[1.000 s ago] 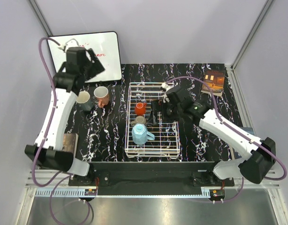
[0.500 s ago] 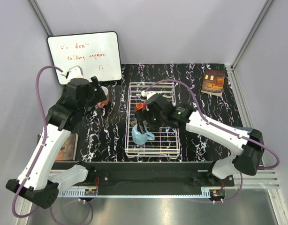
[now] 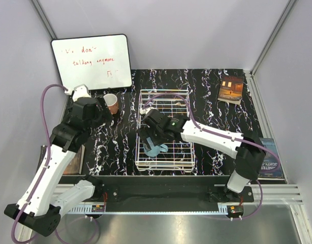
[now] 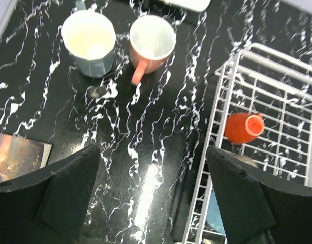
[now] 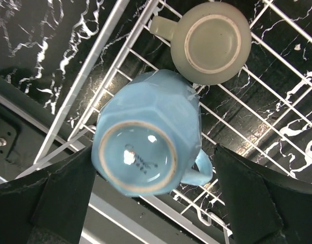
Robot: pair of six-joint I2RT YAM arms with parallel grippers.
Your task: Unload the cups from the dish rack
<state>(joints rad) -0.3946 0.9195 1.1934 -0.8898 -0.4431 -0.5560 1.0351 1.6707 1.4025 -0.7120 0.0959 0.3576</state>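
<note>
The light blue mug (image 5: 146,134) sits base-up in the dish rack (image 5: 98,51), toward its near-left part, with the upturned taupe mug (image 5: 212,43) just beside it. My right end effector (image 5: 153,173) hovers above, fingers spread either side, gripping nothing. I judge this the reach; next I must descend, close across the body and lift clear of the wires. My left end effector (image 4: 153,190) hangs open over the table (image 4: 146,152).

From above, the right arm (image 3: 209,136) hides most of the blue mug (image 3: 156,149) inside the dish rack (image 3: 166,161).
</note>
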